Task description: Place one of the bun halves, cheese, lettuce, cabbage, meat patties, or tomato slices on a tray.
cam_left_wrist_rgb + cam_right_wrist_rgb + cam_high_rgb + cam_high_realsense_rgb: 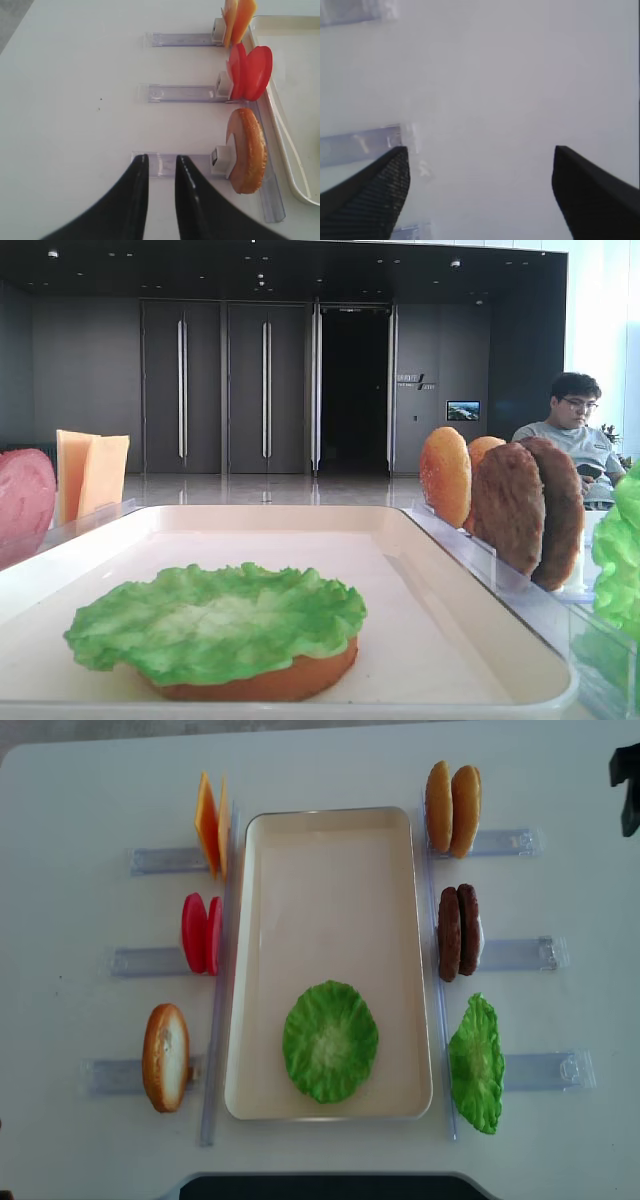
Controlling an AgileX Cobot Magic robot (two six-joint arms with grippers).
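Note:
On the cream tray (250, 970) lies a green lettuce leaf (330, 1040) on top of a bun half (260, 682). Upright in clear racks to the tray's left are cheese (210, 825), tomato slices (200, 933) and one bun half (165, 1057). To its right stand two bun halves (452, 795), two meat patties (458, 932) and another lettuce leaf (475, 1063). My left gripper (161, 160) hovers over the rack beside the left bun half (247, 150), its fingers a narrow gap apart and empty. My right gripper (480, 147) is wide open over bare white table, holding nothing.
A dark part of the right arm (627, 780) shows at the far right edge of the table. Long clear rack rails (185, 92) stick out from both sides of the tray. A seated person (575, 435) is in the background.

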